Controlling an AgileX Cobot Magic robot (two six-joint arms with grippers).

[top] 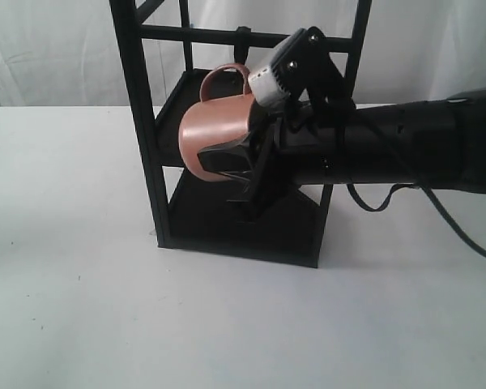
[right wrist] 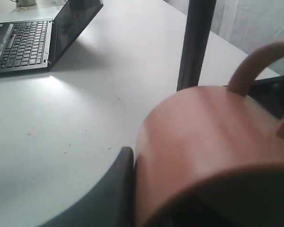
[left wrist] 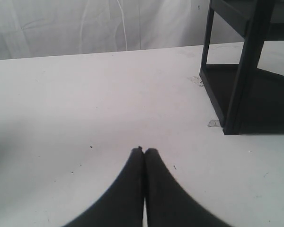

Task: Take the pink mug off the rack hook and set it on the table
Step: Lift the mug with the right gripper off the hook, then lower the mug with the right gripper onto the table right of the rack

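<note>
- While the right fingers [top: 227, 156] clamp the mug [top: 215, 121], it hangs tipped on its side within the rack [top: 138, 121], handle up.
- Handle sits just under the hook [top: 242, 34] on the rack's top bar. It looks to be touching it, but contact is hard to judge.
- Step in hand, by my reading: drawing the mug out of the rack.
- Next move calls for backing out between the rack posts, righting the mug, and lowering it to the tabletop [top: 81, 308].
- Left fingers [left wrist: 128, 189] pressed together, empty, beside the rack.
</note>
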